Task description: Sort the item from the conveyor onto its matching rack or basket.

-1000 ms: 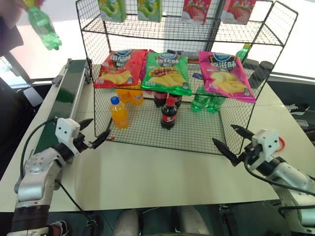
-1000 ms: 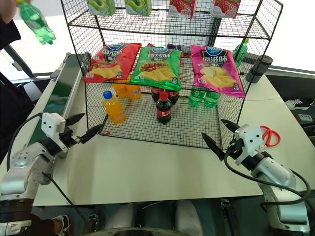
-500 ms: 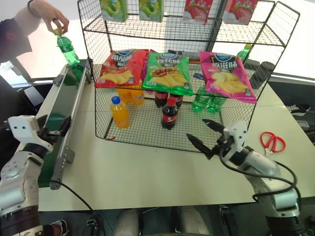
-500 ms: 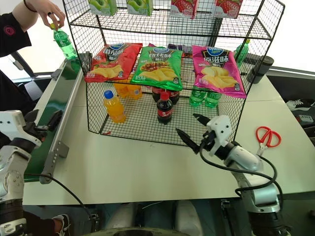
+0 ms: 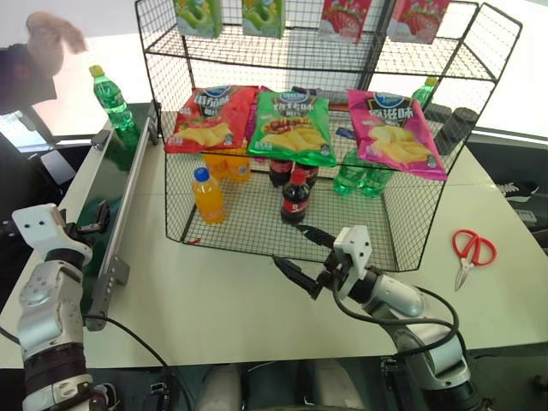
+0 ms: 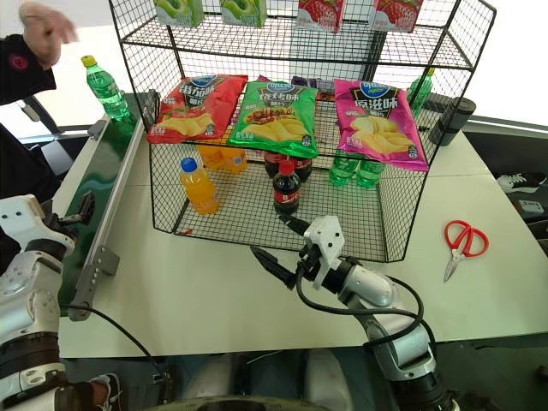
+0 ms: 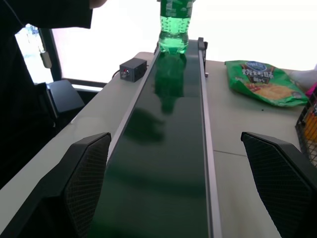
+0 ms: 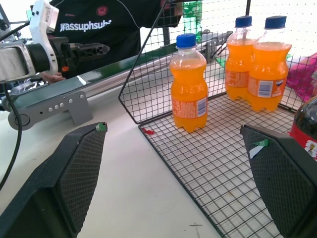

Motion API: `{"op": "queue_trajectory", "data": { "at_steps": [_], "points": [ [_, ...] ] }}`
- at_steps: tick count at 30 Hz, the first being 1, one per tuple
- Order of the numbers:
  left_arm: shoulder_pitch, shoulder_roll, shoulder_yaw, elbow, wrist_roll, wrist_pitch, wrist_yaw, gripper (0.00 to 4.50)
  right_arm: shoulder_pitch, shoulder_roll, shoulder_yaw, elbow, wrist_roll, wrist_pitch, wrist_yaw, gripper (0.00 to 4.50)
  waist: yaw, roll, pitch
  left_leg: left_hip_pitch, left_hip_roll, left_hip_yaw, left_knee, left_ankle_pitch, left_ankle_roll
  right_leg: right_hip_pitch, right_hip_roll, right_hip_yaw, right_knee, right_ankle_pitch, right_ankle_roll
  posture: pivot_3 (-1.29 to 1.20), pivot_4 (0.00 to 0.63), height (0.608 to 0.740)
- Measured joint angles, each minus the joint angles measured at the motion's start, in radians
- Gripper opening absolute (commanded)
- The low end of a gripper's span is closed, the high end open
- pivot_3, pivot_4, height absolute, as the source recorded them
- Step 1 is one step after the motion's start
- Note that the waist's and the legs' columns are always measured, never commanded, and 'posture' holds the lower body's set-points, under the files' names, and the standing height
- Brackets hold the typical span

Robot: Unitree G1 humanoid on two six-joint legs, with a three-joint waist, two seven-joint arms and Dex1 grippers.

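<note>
That small translucent green plastic bottle with the yellow cap [image 5: 111,97] stands upright at the far end of the dark green conveyor belt [image 7: 163,163]. Looks light and slick, so I'd grab mid-body. Both the left gripper [image 5: 92,218] and right gripper [image 5: 301,254] are spread wide, empty.

Green soda bottle [image 5: 112,98] stands upright at the conveyor's [image 5: 107,201] far end.

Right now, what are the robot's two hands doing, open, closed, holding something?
Left gripper: open, empty, at the conveyor's near end.
Right gripper: open, empty, in front of the wire basket.
</note>
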Motion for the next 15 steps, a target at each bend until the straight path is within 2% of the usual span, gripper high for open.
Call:
{"op": "queue_trajectory", "data": {
  "at_steps": [15],
  "points": [
    [-0.005, -0.049, 0.001, 0.062, 0.072, -0.156, 0.127, 4.50, 0.017, 0.026, 0.027, 0.087, -0.002, -0.080, 0.079, 4.48, 0.001, 0.000, 0.000, 0.000, -0.001, 0.000, -0.001, 0.000, 0.000, 0.000, -0.001, 0.000, 0.000, 0.000, 0.000, 0.00, 0.150, 0.740]
  ]
}}
